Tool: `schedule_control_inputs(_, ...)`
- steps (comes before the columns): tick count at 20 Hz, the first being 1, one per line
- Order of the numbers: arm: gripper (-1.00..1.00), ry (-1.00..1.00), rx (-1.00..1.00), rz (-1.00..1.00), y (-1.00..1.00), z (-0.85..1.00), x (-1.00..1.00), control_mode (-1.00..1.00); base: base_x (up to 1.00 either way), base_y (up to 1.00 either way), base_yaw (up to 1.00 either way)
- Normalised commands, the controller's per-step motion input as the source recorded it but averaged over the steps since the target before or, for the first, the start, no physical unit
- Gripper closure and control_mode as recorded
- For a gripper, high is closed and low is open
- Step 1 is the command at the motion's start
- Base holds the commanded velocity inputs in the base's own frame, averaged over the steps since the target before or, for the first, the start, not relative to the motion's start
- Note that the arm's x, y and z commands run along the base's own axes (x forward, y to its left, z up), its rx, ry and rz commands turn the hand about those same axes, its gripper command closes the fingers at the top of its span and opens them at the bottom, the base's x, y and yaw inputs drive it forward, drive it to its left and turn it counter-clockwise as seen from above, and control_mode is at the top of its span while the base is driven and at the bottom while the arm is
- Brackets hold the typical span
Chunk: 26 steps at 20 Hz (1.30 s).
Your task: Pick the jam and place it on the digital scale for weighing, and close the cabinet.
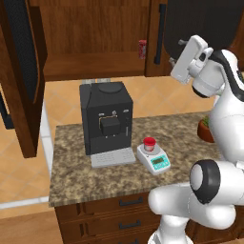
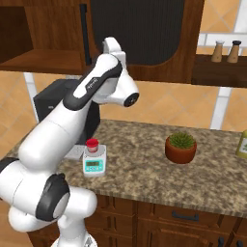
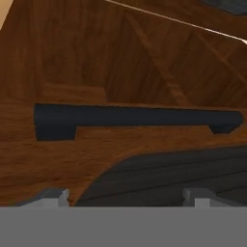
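We hold our gripper (image 3: 125, 198) open before the cabinet (image 1: 95, 28) handle (image 3: 135, 118) — jam (image 1: 149, 143) sits on the digital scale (image 1: 153, 158).

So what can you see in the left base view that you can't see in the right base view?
The left base view alone has the small red can on the cabinet shelf and the open left cabinet door.

The right base view alone has the whole potted plant, two shakers on a shelf and a yellowish bottle.

Both have the jam sitting on the digital scale, the black coffee machine, and the arm raised toward the right cabinet door handle.
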Motion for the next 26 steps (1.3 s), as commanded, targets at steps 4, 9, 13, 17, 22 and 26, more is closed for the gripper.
schedule_control_inputs(4, -1.0, 0.0, 0.0, 0.0, -0.19, 0.01, -1.0, -1.0, 0.0, 0.0, 0.0)
schedule_control_inputs(9, -1.0, -0.08, 0.0, 0.01, 0.27, 0.0, -1.0, -1.0, 0.0, 0.0, 0.0)
schedule_control_inputs(13, -1.0, -0.07, 0.0, 0.06, 0.91, 0.14, -1.0, -1.0, 0.0, 0.0, 0.0)
schedule_control_inputs(17, -1.0, 0.0, 0.0, 0.04, 0.98, 0.47, -1.0, -1.0, 0.0, 0.0, 0.0)
schedule_control_inputs(22, -1.0, 0.02, 0.0, 0.04, 1.0, 0.38, -0.83, -1.0, 0.0, 0.0, 0.0)
schedule_control_inputs(26, -1.0, 0.11, 0.0, 0.04, 0.94, 0.05, -0.66, -1.0, 0.0, 0.0, 0.0)
